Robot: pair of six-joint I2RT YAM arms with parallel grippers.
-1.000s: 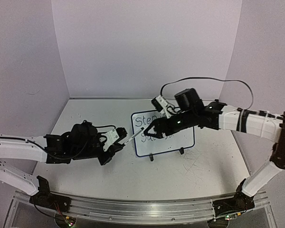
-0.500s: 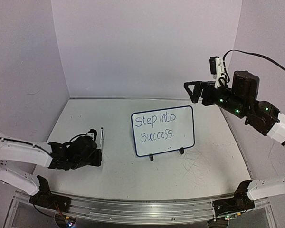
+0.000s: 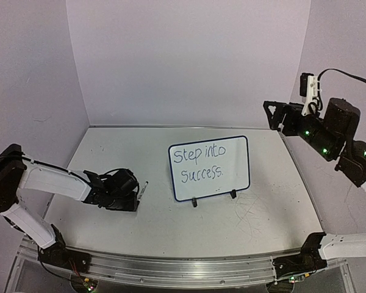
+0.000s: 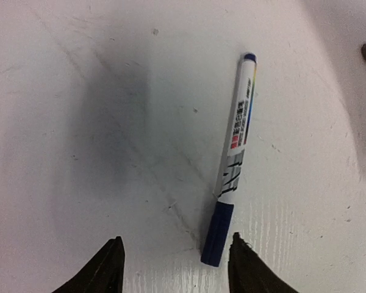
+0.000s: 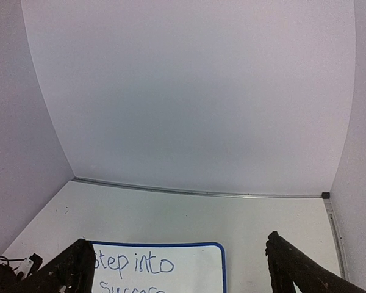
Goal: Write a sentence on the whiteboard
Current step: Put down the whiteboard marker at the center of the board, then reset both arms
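The whiteboard (image 3: 210, 168) stands upright on its small black feet in the middle of the table. It has a dark-blue frame and bears the sentence (image 3: 200, 163) "Step into success." in two lines. Its top edge also shows in the right wrist view (image 5: 165, 265). A white marker with a blue cap (image 4: 232, 165) lies flat on the table; it also shows in the top view (image 3: 143, 190). My left gripper (image 4: 175, 265) is open and low over the table, its jaws either side of the capped end, not touching. My right gripper (image 3: 273, 116) is open, empty and raised at the right.
Purple walls close the table at the back and both sides. A metal rail (image 3: 171, 268) runs along the near edge. Faint scribble marks (image 3: 250, 220) stain the tabletop right of the board. The right arm's lower link (image 3: 348, 244) lies near the front right corner.
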